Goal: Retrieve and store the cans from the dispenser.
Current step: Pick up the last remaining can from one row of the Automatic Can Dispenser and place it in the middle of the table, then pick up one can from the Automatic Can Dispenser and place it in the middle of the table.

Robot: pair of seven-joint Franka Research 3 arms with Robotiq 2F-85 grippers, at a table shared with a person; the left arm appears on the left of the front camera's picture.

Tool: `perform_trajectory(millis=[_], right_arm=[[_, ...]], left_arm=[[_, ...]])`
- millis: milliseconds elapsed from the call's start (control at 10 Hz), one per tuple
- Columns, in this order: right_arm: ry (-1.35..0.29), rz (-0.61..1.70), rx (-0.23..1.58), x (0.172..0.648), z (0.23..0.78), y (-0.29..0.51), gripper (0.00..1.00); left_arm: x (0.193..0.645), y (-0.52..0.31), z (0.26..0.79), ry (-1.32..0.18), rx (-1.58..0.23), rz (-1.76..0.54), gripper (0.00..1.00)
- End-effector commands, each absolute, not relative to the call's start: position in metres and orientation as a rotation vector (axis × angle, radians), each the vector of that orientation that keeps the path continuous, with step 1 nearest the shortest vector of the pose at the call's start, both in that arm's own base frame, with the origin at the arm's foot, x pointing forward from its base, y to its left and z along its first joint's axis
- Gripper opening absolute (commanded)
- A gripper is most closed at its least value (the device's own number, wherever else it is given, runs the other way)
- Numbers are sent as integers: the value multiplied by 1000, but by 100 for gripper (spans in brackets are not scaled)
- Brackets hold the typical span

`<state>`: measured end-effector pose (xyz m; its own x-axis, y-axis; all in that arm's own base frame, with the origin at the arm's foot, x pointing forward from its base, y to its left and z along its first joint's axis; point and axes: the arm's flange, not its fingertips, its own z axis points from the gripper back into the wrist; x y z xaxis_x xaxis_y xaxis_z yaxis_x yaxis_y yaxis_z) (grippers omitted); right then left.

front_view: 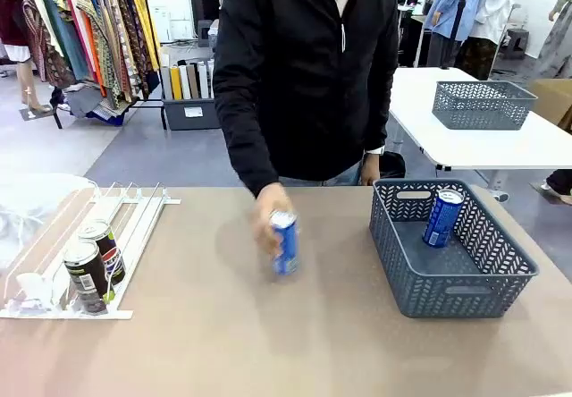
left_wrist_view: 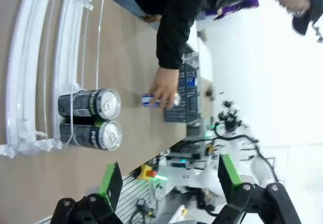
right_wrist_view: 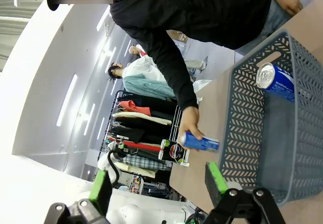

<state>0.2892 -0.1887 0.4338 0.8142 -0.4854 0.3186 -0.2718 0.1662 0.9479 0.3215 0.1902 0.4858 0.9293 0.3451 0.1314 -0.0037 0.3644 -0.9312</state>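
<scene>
Two dark cans (front_view: 89, 274) (front_view: 105, 247) stand at the front of the white dispenser (front_view: 136, 211) on the table's left. A person's hand (front_view: 268, 223) grips a blue can (front_view: 285, 243) upright at mid-table. Another blue can (front_view: 442, 218) leans inside the grey basket (front_view: 451, 294) on the right. In the left wrist view my left gripper (left_wrist_view: 169, 178) is open and empty, short of the dark cans (left_wrist_view: 91, 104) (left_wrist_view: 93, 134) in the dispenser (left_wrist_view: 28, 57). My right gripper (right_wrist_view: 157, 181) is open too, beside the basket (right_wrist_view: 247, 133) holding the blue can (right_wrist_view: 275, 80); the hand-held can (right_wrist_view: 199, 142) lies beyond.
A second grey mesh basket (front_view: 483, 104) sits on a white table behind the person. Clothes racks (front_view: 98, 30) line the far left. The person stands at the table's far edge, leaning an arm over the middle.
</scene>
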Motion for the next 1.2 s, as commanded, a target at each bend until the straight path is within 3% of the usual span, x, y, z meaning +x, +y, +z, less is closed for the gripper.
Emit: perform_trajectory(millis=[0, 1100], right_arm=[[-659, -160, 1430, 289, 439, -189, 100], [-659, -160, 1430, 289, 439, -189, 100]], left_arm=[[329, 179, 477, -313, -1205, 224, 100], [321, 190, 486, -329, -1182, 230, 100]])
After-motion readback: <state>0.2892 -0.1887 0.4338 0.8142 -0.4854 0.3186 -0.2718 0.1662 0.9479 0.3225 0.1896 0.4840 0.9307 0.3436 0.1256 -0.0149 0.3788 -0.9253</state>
